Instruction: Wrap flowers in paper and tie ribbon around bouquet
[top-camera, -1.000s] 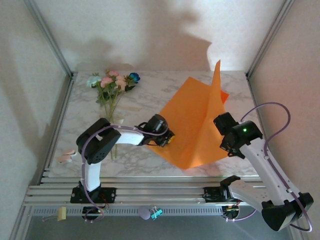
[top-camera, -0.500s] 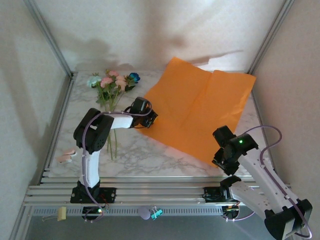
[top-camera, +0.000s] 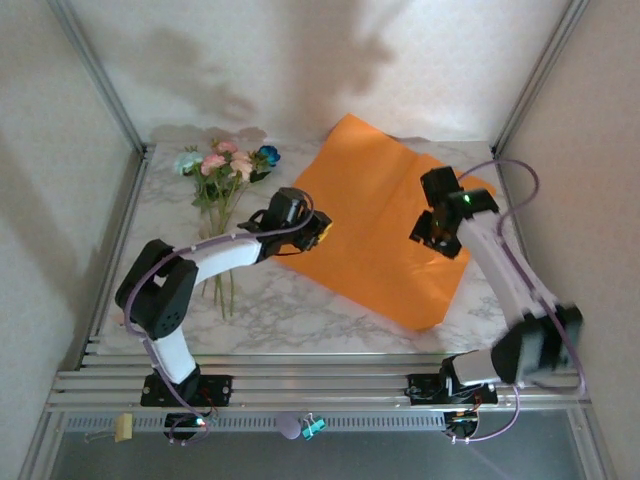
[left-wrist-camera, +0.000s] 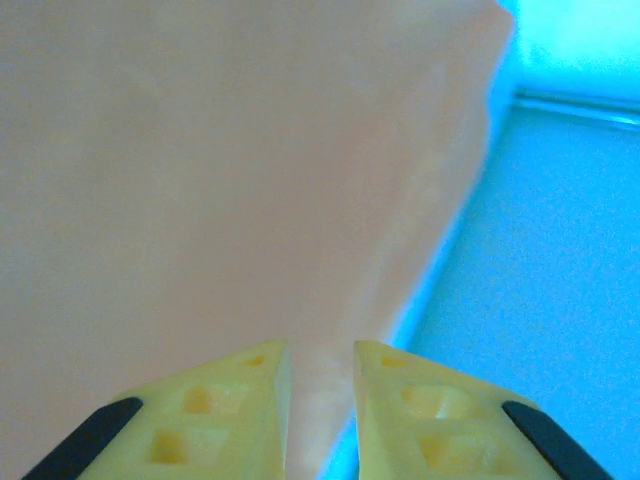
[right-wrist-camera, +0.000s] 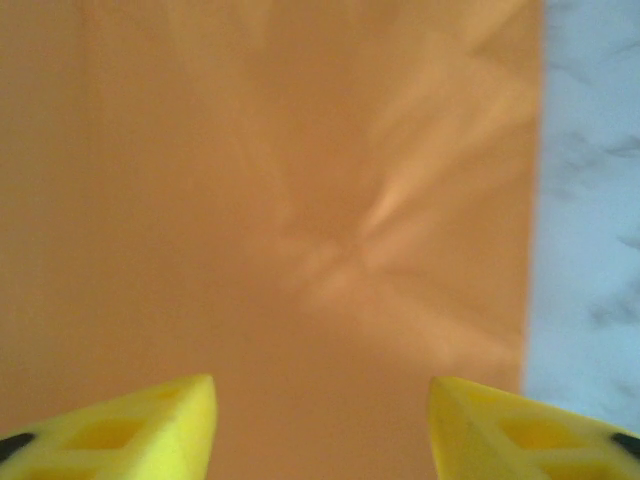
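The orange paper (top-camera: 380, 220) lies flat and spread on the marble table, one corner toward the back wall. My left gripper (top-camera: 320, 232) sits at the paper's left edge. In the left wrist view its fingertips (left-wrist-camera: 320, 350) stand a narrow gap apart, with the paper's edge (left-wrist-camera: 230, 180) running between them, not pinched. My right gripper (top-camera: 422, 238) hovers over the right part of the sheet. It is open wide (right-wrist-camera: 320, 385), with bare paper (right-wrist-camera: 300, 200) below it. The flowers (top-camera: 225, 165) lie at the back left, stems pointing toward the front. The ribbon is hidden.
Marble table (right-wrist-camera: 590, 200) shows just beyond the paper's right edge. Metal frame posts (top-camera: 110, 95) and white walls close in the back and sides. The left arm's elbow (top-camera: 150, 300) reaches over the table's front left, across the flower stems.
The right part of the paper, raised a second ago, has dropped flat. The right gripper opened, then swung from the front right to above the sheet. The left jaws have parted slightly.
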